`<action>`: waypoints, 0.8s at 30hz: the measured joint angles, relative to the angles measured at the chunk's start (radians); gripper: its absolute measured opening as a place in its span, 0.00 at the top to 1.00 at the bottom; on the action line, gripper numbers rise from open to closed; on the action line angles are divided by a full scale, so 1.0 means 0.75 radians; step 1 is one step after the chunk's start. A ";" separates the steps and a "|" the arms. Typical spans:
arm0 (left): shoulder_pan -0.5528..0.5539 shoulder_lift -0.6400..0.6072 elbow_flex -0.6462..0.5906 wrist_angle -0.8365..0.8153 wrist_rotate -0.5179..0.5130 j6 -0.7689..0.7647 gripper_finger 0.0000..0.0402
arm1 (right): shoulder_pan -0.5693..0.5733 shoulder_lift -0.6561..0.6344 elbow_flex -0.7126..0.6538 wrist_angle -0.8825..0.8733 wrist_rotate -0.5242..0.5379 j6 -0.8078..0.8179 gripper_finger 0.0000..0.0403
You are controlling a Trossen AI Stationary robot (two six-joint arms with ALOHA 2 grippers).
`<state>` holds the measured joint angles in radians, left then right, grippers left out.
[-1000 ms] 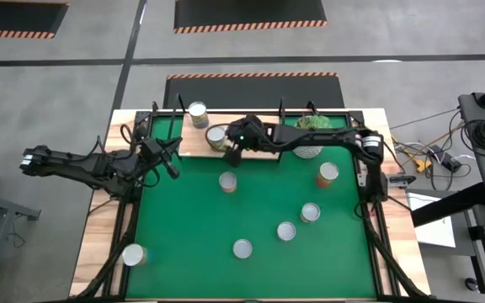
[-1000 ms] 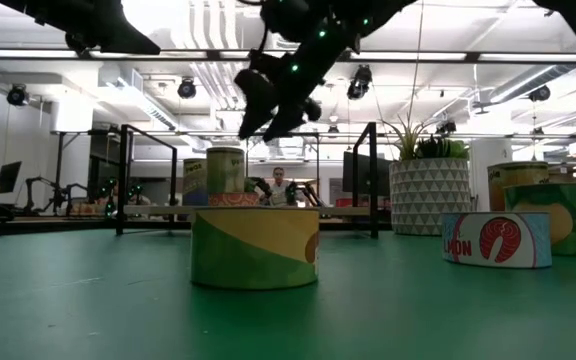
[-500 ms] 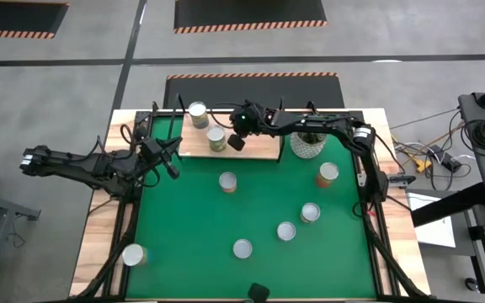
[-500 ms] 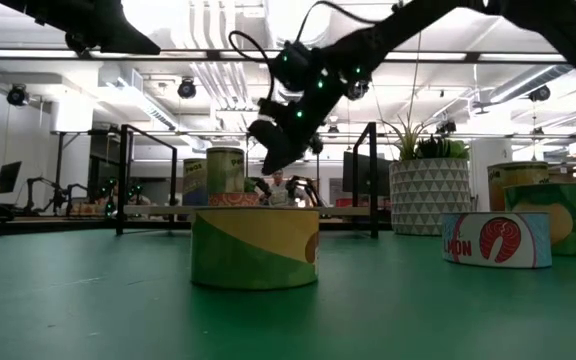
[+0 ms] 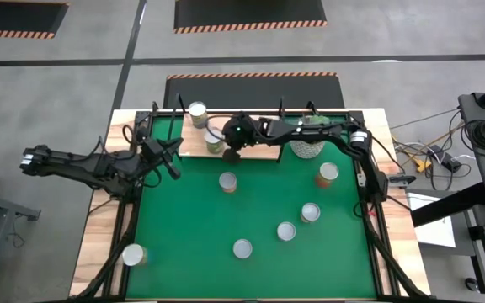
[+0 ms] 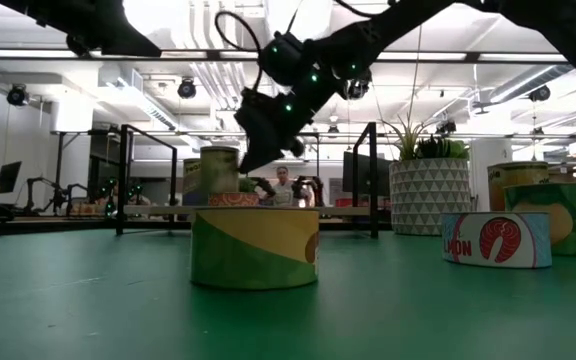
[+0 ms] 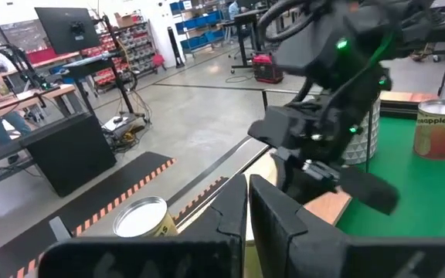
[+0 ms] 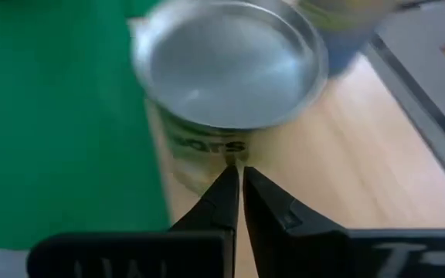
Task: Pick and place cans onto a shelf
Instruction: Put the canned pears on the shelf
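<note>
Two cans stand upright on the light-wood shelf [image 5: 259, 150] at the table's far side: one at its far left corner [image 5: 197, 112], one nearer [image 5: 215, 142]. My right gripper [image 5: 226, 152] is shut, with its tips at the nearer can's side in the right wrist view [image 8: 239, 168] and the low view [image 6: 248, 162]. Several more cans stand on the green mat, such as one near the shelf [image 5: 227, 181] and one at the right [image 5: 327, 174]. My left gripper [image 5: 169, 158] is shut and empty, hovering at the mat's left edge; its own wrist view [image 7: 247, 202] shows it too. My right gripper meets the nearer can's labelled side [image 8: 222, 147], below the rim, with its shut fingertips [image 8: 224, 185]. The fingers slant down from the table's right side. The can stands upright on the shelf board [image 8: 346, 154].
A white patterned pot with a plant [image 5: 307, 140] stands just right of the shelf. One can [image 5: 133, 255] sits on the green mat at the table's near left. Black wire posts [image 6: 123, 180] rise at the shelf's ends. Open mat lies between the scattered cans.
My right gripper has come down and toward the table's left, ending against the nearer can's right side. In the low view that can now stands slightly farther left on the shelf than before.
</note>
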<state>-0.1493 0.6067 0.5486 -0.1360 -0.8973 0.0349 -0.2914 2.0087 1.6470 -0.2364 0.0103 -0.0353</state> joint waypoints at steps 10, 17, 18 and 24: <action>0.000 0.048 0.009 0.006 0.000 -0.004 1.00 | 0.125 -0.004 0.000 0.068 0.141 -0.068 0.97; 0.000 0.062 0.009 0.011 0.001 -0.006 1.00 | 0.091 -0.025 0.000 -0.072 0.212 -0.092 0.97; 0.000 0.063 0.008 0.009 0.001 -0.009 1.00 | 0.082 -0.025 0.000 -0.078 0.235 -0.092 0.97; 0.000 0.065 0.009 0.012 0.000 -0.010 1.00 | 0.053 0.009 0.001 0.028 0.235 -0.047 0.97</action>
<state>-0.1493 0.6556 0.5550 -0.1267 -0.8970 0.0270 -0.2516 2.0155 1.6474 -0.2157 0.1862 -0.0702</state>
